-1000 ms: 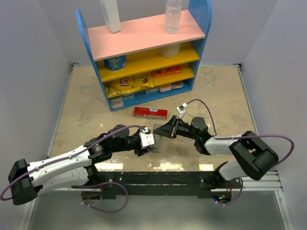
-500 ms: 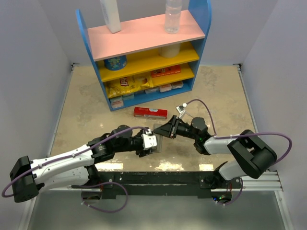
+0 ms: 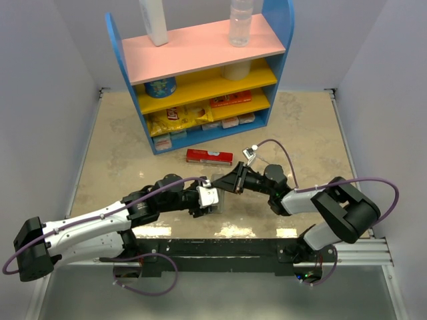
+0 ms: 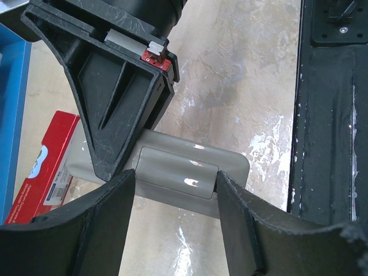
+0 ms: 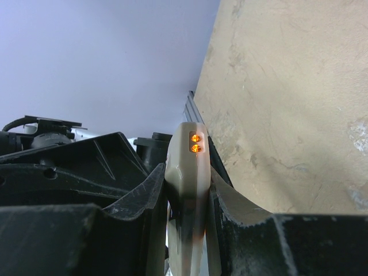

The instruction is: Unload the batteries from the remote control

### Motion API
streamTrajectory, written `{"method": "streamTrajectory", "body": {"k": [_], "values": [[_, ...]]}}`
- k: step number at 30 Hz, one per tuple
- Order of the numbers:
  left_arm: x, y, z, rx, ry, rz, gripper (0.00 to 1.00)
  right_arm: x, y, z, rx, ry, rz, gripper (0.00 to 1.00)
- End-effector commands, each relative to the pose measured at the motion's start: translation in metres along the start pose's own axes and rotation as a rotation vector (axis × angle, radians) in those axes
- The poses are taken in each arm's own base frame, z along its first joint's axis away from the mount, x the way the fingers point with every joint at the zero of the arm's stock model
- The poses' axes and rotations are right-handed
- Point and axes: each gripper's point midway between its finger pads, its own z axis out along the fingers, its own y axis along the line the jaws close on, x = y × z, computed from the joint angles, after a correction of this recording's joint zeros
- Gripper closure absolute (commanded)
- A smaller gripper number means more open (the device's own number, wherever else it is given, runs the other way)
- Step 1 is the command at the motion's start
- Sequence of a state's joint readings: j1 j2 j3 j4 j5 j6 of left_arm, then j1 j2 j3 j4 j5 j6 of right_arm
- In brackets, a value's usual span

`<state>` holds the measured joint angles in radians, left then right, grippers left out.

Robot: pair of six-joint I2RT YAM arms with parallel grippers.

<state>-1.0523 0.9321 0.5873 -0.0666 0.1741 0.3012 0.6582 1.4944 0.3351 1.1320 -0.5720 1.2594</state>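
Left wrist shows you both grippers clamped on the remote control (image 4: 184, 175), held above the table (image 4: 241, 75): left gripper (image 4: 172, 221) across its body, right gripper (image 5: 187, 230) at its end.

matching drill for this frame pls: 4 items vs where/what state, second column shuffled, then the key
Items:
1. remote control
2. red box
3. clear bottle
4. yellow snack bag

Places/states:
A. on the pink top of the shelf unit
B. lying flat on the table, in front of the shelf unit
C. gripped at once by the left end effector and the right end effector
D. on the lowest yellow shelf, left part

Pairs: 1-C, 2-B, 3-A, 4-D
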Motion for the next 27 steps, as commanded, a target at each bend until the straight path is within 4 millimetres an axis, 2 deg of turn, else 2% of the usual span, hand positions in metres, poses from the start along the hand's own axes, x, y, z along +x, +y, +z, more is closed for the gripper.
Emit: {"method": "streamTrajectory", "body": {"k": [1, 11, 18, 27], "values": [[-0.028, 0.012, -0.001, -0.038, -0.076, 0.049, 0.37, 0.001, 0.02, 0.0, -0.078, 0.006, -0.023, 1.0], [-0.027, 0.001, -0.001, 0.022, -0.084, 0.061, 0.37, 0.002, 0.019, 0.001, -0.078, 0.01, -0.016, 1.0], [-0.035, 0.005, -0.008, 0.002, -0.094, 0.061, 0.36, 0.003, 0.02, 0.0, -0.08, 0.012, -0.019, 1.0], [-0.037, 0.0, -0.007, 0.032, -0.1, 0.046, 0.37, 0.003, 0.017, 0.0, -0.071, 0.01, -0.014, 1.0]]}}
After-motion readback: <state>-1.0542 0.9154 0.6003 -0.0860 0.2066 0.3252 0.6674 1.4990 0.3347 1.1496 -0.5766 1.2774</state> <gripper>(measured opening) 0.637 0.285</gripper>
